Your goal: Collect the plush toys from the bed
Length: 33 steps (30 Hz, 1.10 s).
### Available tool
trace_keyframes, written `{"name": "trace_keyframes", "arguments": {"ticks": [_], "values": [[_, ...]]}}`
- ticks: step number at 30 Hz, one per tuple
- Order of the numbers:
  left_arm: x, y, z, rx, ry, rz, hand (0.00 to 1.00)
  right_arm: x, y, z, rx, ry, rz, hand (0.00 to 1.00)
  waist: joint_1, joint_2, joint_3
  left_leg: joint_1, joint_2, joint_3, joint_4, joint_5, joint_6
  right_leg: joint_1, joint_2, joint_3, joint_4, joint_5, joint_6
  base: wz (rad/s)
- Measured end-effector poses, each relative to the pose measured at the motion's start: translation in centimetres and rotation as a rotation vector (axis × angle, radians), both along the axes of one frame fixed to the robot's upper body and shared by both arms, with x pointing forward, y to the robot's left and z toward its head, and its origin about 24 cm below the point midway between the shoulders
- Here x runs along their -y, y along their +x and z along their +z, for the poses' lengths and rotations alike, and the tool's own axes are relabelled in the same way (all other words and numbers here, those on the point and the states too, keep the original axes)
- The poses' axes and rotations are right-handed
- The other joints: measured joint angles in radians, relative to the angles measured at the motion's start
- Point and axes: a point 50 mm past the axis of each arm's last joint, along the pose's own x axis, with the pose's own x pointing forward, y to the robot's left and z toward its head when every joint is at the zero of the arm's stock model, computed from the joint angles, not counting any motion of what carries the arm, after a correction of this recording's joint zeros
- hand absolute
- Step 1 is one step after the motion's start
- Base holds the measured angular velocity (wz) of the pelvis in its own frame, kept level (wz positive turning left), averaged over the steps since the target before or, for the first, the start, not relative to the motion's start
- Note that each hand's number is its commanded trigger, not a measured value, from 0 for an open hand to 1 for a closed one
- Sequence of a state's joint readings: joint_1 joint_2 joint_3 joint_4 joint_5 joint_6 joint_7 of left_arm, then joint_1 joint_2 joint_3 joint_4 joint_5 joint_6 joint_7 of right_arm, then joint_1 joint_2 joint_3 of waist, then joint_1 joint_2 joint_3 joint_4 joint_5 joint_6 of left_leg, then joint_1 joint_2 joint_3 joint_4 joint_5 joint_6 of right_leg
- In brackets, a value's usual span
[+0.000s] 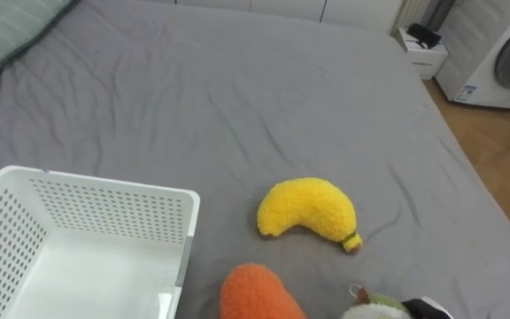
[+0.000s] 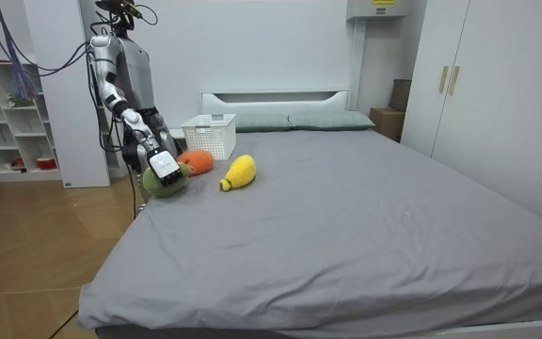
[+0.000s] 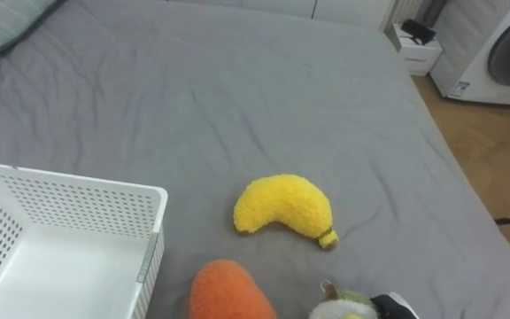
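text: none legible | washing machine (image 1: 499,55) sticker (image 1: 466,91) (bluish) | perhaps print, too small

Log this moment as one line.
right hand: at green toy | banana, orange toy: on bed | basket: on bed, no toys visible inside

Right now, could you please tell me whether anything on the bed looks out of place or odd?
Nothing looks damaged or spilled. The yellow banana toy and orange toy lie on the bed outside the white basket, and the green toy sits at the bed's edge by the right hand.

Three plush toys (image 1: 308,213), one white basket (image 1: 104,182), one bed (image 1: 237,89).
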<state>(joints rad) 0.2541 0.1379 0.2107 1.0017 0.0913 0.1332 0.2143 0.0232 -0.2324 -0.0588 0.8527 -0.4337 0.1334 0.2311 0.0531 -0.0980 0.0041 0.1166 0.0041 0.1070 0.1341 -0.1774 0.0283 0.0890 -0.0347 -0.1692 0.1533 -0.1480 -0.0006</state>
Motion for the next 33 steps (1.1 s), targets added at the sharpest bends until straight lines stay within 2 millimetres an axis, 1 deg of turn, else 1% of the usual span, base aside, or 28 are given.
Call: {"name": "trace_keyframes", "arguments": {"ticks": [3, 7, 8, 9, 10, 12, 13, 15, 16, 18, 19, 20, 21, 22, 25, 26, 27, 28, 32, 33], "values": [[0.0, 0.3, 0.0, 0.007, -0.001, -0.006, 0.0, 0.0, 0.0, 0.0, 0.0, 0.002, -0.004, 1.0, 0.008, 0.001, 0.0003, -0.002, 0.0, 0.0, 0.001, 0.0, 0.0, -0.003, 0.0, -0.001, -0.001, 0.0, 0.0, 0.0], [0.3, 0.5, -0.1, 0.011, -0.008, -0.005, 0.0, 0.0, 1.0, 0.6, 0.034, -0.022, 0.014, 1.0, 0.007, 0.005, 0.0028, -0.006, 0.0, 0.005, 0.0, 0.0, 0.0, -0.012, 0.0, 0.003, -0.001, 0.0, 0.0, -0.04], [0.3, 0.5, -0.1, 0.012, -0.01, -0.005, 0.0, 0.0, 1.7, 1.1, 0.059, -0.043, 0.03, 1.0, 0.005, 0.0, -0.0013, -0.014, 0.0, 0.006, 0.0, 0.0, 0.0, -0.021, 0.0, 0.003, 0.001, 0.0, 0.0, -0.04], [0.3, 0.5, -0.1, 0.01, -0.014, -0.003, 0.0, 0.0, 2.6, 1.9, 0.101, -0.073, 0.06, 1.0, 0.004, 0.004, 0.0003, -0.018, 0.0, 0.006, 0.001, 0.0, 0.0, -0.025, 0.001, 0.003, 0.002, 0.001, 0.0, -0.03], [0.3, 0.5, -0.1, 0.006, -0.016, -0.002, 0.0, -0.1, 3.1, 2.4, 0.125, -0.087, 0.073, 1.0, 0.002, 0.006, 0.001, -0.018, -0.001, 0.006, 0.001, 0.0, 0.0, -0.024, 0.001, 0.002, 0.003, 0.001, 0.0, 0.0], [0.4, 0.5, -0.1, 0.0, -0.021, 0.002, 0.0, -0.3, 5.2, 4.9, 0.265, -0.125, 0.104, 1.0, -0.017, 0.01, 0.0027, -0.017, -0.001, 0.005, -0.001, 0.0, 0.0, -0.023, 0.001, 0.002, 0.003, 0.002, 0.0, 0.0], [0.4, 0.5, -0.2, -0.001, -0.022, 0.004, 0.0, -0.4, 5.7, 5.6, 0.306, -0.131, 0.109, 1.0, -0.02, 0.011, 0.0028, -0.017, -0.001, 0.005, -0.001, 0.0, 0.0, -0.022, 0.001, 0.004, 0.004, 0.002, 0.0, 0.04], [0.5, 0.5, -0.2, 0.0, -0.023, 0.004, 0.0, -0.6, 7.6, 8.8, 0.47, -0.139, 0.109, 1.0, -0.022, 0.012, 0.0039, -0.017, -0.001, 0.004, -0.001, 0.001, 0.0, -0.022, 0.001, 0.007, 0.005, 0.001, 0.0, 0.0], [0.5, 0.5, -0.2, 0.001, -0.023, 0.004, 0.0, -0.6, 8.0, 9.7, 0.514, -0.141, 0.106, 1.0, -0.022, 0.012, 0.0039, -0.017, -0.001, 0.004, 0.0, 0.001, 0.0, -0.022, 0.001, 0.008, 0.006, 0.001, 0.0, 0.0], [0.5, 0.5, -0.2, 0.0, -0.023, 0.003, 0.0, -0.7, 9.2, 12.4, 0.648, -0.137, 0.088, 1.0, -0.022, 0.01, 0.0018, -0.015, 0.0, 0.004, 0.0, 0.001, 0.0, -0.021, 0.001, 0.012, 0.005, 0.001, 0.0, 0.0], [0.5, 0.4, -0.2, -0.001, -0.023, 0.004, 0.0, -0.8, 9.3, 12.9, 0.673, -0.133, 0.085, 1.0, -0.021, 0.011, 0.002, -0.014, 0.0, 0.005, 0.0, 0.0, 0.0, -0.02, 0.002, 0.013, 0.005, 0.001, 0.0, -0.04], [0.5, 0.3, -0.2, -0.004, -0.024, 0.005, 0.0, -0.9, 9.5, 13.7, 0.715, -0.115, 0.077, 1.0, -0.022, 0.014, 0.0043, -0.009, 0.0, 0.007, -0.001, 0.0, 0.0, -0.017, 0.002, 0.016, 0.006, 0.001, 0.0, -0.05], [0.5, 0.3, -0.2, -0.005, -0.024, 0.004, 0.0, -1.1, 9.7, 14.3, 0.744, -0.103, 0.078, 1.0, -0.021, 0.013, 0.004, -0.008, 0.0, 0.007, -0.001, 0.0, 0.0, -0.017, 0.002, 0.015, 0.011, 0.001, 0.0, -0.05], [0.5, 0.3, -0.2, -0.006, -0.025, 0.003, 0.0, -1.2, 9.8, 14.6, 0.758, -0.096, 0.08, 1.0, -0.021, 0.015, 0.0051, -0.008, 0.0, 0.008, 0.0, 0.0, 0.0, -0.019, 0.002, 0.016, 0.016, 0.001, 0.0, -0.04], [0.6, 0.3, -0.2, -0.006, -0.027, -0.002, 0.0, -1.7, 10.2, 15.4, 0.802, -0.064, 0.086, 1.0, -0.019, 0.018, 0.0043, -0.01, -0.001, 0.011, 0.001, 0.0, 0.001, -0.025, 0.001, 0.018, 0.02, 0.0, 0.0, -0.05], [0.6, 0.3, -0.2, -0.007, -0.027, -0.004, 0.0, -1.8, 10.4, 15.7, 0.815, -0.055, 0.088, 1.0, -0.019, 0.019, 0.0024, -0.012, -0.001, 0.011, 0.002, 0.0, 0.001, -0.027, 0.001, 0.017, 0.02, 0.0, 0.0, 0.0], [0.6, 0.3, -0.2, -0.008, -0.028, -0.004, 0.0, -1.9, 10.4, 16.0, 0.828, -0.048, 0.089, 1.0, -0.018, 0.02, -0.0048, -0.017, -0.001, 0.012, 0.002, 0.001, 0.001, -0.033, 0.001, 0.017, 0.021, 0.0, 0.0, 0.0], [0.7, 0.3, -0.2, -0.008, -0.028, -0.003, 0.0, -2.0, 10.5, 16.2, 0.836, -0.048, 0.092, 1.0, -0.017, 0.021, -0.0065, -0.019, -0.001, 0.013, 0.002, 0.001, 0.001, -0.037, 0.001, 0.017, 0.023, 0.0, 0.0, -0.03], [0.7, 0.3, -0.2, -0.009, -0.028, -0.004, 0.0, -2.8, 11.4, 18.0, 0.909, -0.043, 0.122, 1.0, -0.007, 0.021, -0.007, -0.023, -0.001, 0.018, 0.0, 0.001, 0.001, -0.037, 0.003, 0.015, 0.021, 0.0, 0.0, -0.02], [0.8, 0.4, -0.3, -0.006, -0.029, -0.006, 0.0, -2.9, 11.8, 18.4, 0.926, -0.035, 0.126, 1.0, 0.001, 0.02, -0.0067, -0.023, -0.001, 0.019, -0.001, 0.001, 0.001, -0.038, 0.003, 0.017, 0.022, 0.0, 0.0, 0.0]]}}
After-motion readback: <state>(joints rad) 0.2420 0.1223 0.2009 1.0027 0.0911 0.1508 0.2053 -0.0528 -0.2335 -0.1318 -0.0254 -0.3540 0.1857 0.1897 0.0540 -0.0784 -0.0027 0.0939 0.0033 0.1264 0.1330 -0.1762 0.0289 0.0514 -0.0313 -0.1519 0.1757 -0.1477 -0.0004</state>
